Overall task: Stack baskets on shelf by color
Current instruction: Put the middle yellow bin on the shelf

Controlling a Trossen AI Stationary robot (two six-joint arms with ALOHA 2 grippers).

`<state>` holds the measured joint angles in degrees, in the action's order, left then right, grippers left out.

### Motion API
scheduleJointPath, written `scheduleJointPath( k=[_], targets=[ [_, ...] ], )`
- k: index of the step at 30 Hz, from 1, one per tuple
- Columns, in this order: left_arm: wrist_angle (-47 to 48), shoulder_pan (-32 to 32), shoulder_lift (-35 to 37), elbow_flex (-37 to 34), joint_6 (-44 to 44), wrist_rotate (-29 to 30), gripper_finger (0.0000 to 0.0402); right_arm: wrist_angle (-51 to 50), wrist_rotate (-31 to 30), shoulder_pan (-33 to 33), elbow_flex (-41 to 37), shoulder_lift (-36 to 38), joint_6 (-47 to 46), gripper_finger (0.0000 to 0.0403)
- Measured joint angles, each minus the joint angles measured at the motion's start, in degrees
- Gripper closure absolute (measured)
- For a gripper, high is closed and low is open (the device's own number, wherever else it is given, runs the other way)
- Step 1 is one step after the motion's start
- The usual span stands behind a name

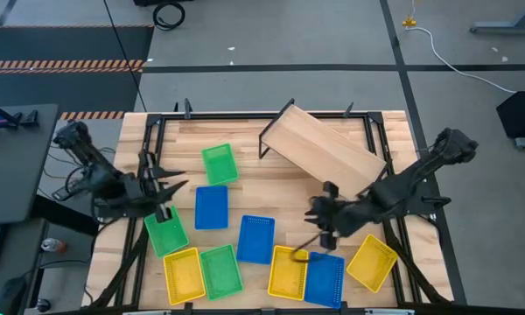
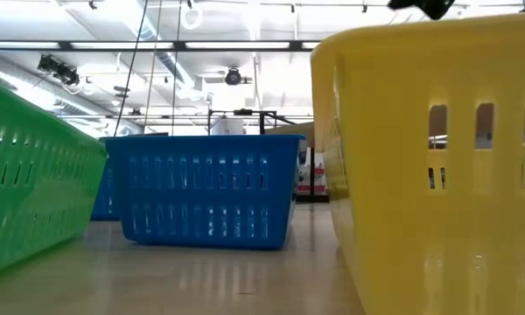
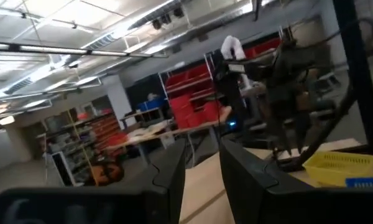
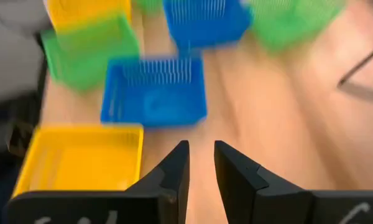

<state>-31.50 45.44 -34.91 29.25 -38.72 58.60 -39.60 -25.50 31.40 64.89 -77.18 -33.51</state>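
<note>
Yellow basket wall (image 2: pixel 420 175) fills the right of the low view, hard against the lens, with a green basket (image 2: pixel 35 175) close on the left and a blue one (image 2: pixel 206 188) farther back between them.

From above, all nine baskets lie loose on the table (image 1: pixel 271 188), none on the shelf (image 1: pixel 324 150), which stands askew at the far right of the table. Two greens and a blue sit left of centre, and the rest crowd the near edge in a row of mixed colours.

The left pincer (image 1: pixel 164 213) hangs over the far edge of the green basket at the left (image 1: pixel 166 234), fingers a little apart with nothing between them. The right pincer (image 1: pixel 325 238) hovers just beyond the near yellow basket (image 1: pixel 287 273) and the blue basket beside it (image 1: pixel 325 280), likewise slightly released and empty.

These baskets look light, thin-walled and slightly springy, with smooth plastic that could slip. The best hold is probably a pinch over one wall at the rim, near the middle of a short side so the basket hangs level. The solid bottom offers no grip. Being so light, one could skid away if nudged rather than pinched.

Neighbours are the main obstacle: along the near row the walls touch or nearly touch, leaving little room for a finger outside the rim. The shelf is level but stands askew, and the black rails (image 1: pixel 245 114) round the table stand near its far end.
</note>
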Motion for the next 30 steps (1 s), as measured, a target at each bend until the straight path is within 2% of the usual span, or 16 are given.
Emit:
scheduleJointPath(
  k=[4, 7, 12, 17, 24, 30],
  targets=[
    [5.6, -4.2, -2.6, 2.2, 8.8, -11.1, 0.0294, -10.4, 8.9, -1.8, 9.0, -11.2, -1.4, 0.0317],
    [11.0, -7.3, -4.7, 3.8, 16.5, -16.9, 0.0294, -14.9, 13.2, -2.4, 15.5, -18.6, -0.2, 0.0312],
    [15.5, -12.0, -8.8, 5.6, 27.3, -20.3, 0.0294, -19.9, 15.3, -2.1, 24.1, -28.3, 0.6, 0.0296],
    [15.4, -15.2, -13.1, 6.7, 33.6, -24.6, 0.0294, -20.2, 18.1, -1.1, 27.5, -34.3, 0.2, 0.0257],
    [15.4, -15.5, -19.4, 10.4, 35.6, -25.5, 0.0294, -19.5, 17.9, -0.3, 27.6, -40.0, -1.3, 0.0180],
    [15.4, -15.2, -22.8, 12.9, 35.6, -25.5, 0.0294, -18.9, 15.8, -0.4, 27.3, -42.0, -2.9, 0.0143]
  ],
)
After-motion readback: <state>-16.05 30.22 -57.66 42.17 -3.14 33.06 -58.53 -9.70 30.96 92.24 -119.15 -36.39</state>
